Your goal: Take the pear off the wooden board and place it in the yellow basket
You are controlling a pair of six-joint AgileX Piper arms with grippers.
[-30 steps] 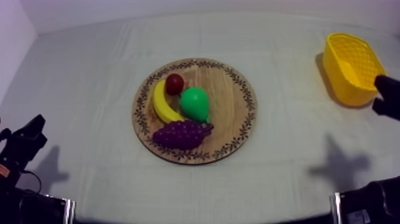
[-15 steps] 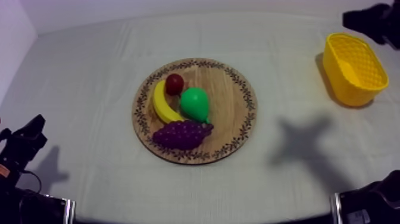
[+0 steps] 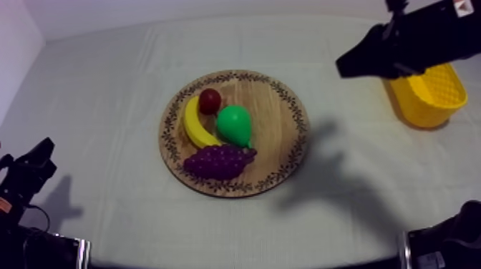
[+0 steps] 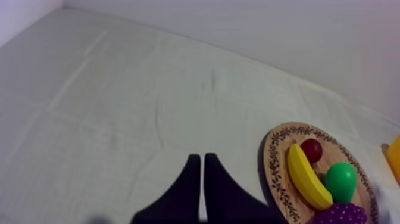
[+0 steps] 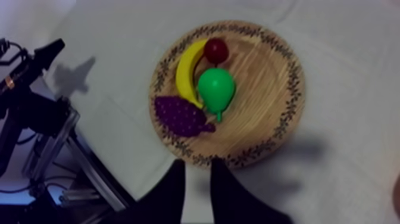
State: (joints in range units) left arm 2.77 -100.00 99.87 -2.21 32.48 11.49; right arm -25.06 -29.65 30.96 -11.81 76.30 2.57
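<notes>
Basket of yellow plastic (image 3: 433,100) half hidden behind right hand (image 3: 343,69), spread; left hand (image 4: 201,162) pressed together; one green pear (image 3: 234,124) on round wooden board (image 3: 278,107)

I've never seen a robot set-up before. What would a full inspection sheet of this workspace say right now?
surface: grey-white cloth, faintly creased, shadowed beside the board.
job's things: green toy pear lies on the round wooden board with a patterned rim; yellow basket stands at the right side, partly behind the right arm.
clutter: yellow toy banana, small red fruit and purple bunch of toy grapes share the board.
end effectors: left end effector shut, empty, low at the left side; right end effector open, empty, aloft between board and basket.
cables: black ones by the left arm.
surroundings: pale wall behind the table.
</notes>
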